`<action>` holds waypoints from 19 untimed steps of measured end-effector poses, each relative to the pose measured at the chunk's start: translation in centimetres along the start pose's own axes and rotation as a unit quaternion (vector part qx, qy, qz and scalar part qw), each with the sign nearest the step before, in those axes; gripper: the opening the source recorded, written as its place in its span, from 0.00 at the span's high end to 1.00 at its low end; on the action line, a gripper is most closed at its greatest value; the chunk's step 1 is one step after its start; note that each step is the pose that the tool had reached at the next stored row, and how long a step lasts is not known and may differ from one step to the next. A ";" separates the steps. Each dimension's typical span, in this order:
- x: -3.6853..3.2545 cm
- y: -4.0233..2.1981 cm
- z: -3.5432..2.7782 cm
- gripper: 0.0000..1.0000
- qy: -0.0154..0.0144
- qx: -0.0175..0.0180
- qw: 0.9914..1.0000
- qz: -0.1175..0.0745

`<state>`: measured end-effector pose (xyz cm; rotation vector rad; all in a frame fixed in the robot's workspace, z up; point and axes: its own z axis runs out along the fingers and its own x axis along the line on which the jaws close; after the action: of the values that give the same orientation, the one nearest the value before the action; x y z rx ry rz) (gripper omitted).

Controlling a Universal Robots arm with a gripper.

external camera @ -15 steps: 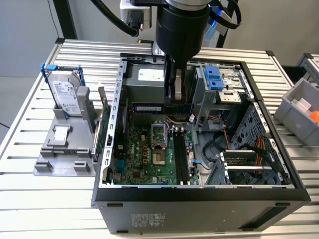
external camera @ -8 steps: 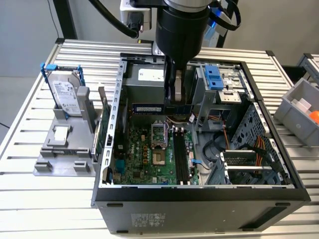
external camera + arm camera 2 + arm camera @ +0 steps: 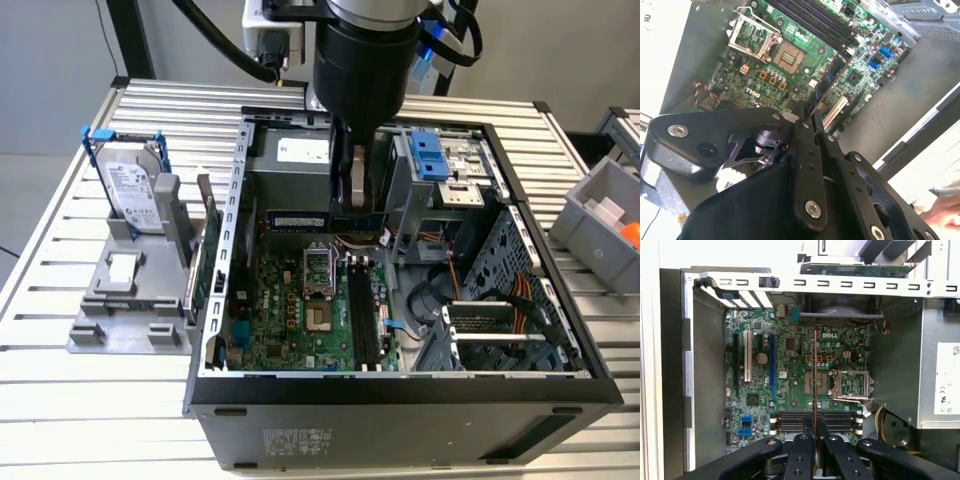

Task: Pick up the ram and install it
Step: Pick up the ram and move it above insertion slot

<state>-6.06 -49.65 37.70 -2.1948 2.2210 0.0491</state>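
Note:
The ram (image 3: 297,220) is a thin dark bluish stick, and my gripper (image 3: 358,200) is shut on it above the far part of the open computer case (image 3: 400,390). It hangs clear of the green motherboard (image 3: 290,320). In the first wrist view the ram (image 3: 815,370) shows edge-on as a thin line running out from between the fingertips of the gripper (image 3: 815,427). In the second wrist view the ram (image 3: 829,80) juts out past the gripper (image 3: 807,115) over the board. The long black memory slots (image 3: 365,315) (image 3: 815,420) lie on the board with nothing in them.
A silver hard drive (image 3: 135,190) stands in a grey holder on the exterior view's left. A grey bin (image 3: 600,215) with an orange item sits on the exterior view's right. Drive cage (image 3: 440,170) and cables (image 3: 500,300) crowd the case. A hand (image 3: 945,210) shows beside the case.

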 end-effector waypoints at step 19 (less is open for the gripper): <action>-0.51 -2.81 0.81 1.00 0.000 0.000 1.000 0.004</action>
<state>-3.25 -49.15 36.88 -2.1864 2.2288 0.0492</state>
